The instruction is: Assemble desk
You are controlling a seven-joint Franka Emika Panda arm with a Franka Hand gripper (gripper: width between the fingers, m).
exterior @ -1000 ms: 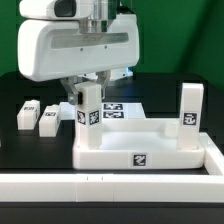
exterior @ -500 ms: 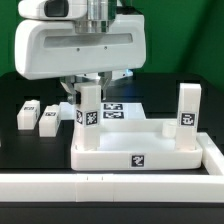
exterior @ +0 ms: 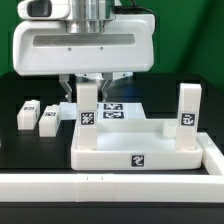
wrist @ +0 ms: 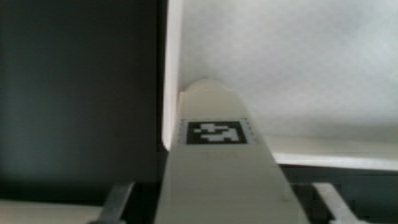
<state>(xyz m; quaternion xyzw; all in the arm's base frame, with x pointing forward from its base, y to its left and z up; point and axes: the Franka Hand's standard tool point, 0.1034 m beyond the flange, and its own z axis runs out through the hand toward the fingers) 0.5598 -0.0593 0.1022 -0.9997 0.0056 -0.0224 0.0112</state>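
The white desk top [exterior: 140, 150] lies in the middle of the exterior view, with a tagged leg [exterior: 190, 118] standing upright at its corner on the exterior view's right. My gripper [exterior: 88, 92] is shut on another tagged leg [exterior: 89, 122], holding it upright at the top's near corner on the exterior view's left. In the wrist view this leg [wrist: 217, 150] fills the middle, between my fingers [wrist: 121, 200], over the desk top [wrist: 302, 80]. Two loose legs [exterior: 27, 114] [exterior: 49, 118] lie on the black table.
The marker board [exterior: 118, 110] lies flat behind the desk top. A long white border wall [exterior: 110, 186] runs along the front and up the exterior view's right side [exterior: 212, 150]. The arm's large white body [exterior: 85, 45] hangs over the far left of the desk top.
The gripper body has turned to face the exterior camera squarely. The held leg has turned with it, from slightly angled to square-on, and stays at the same corner.
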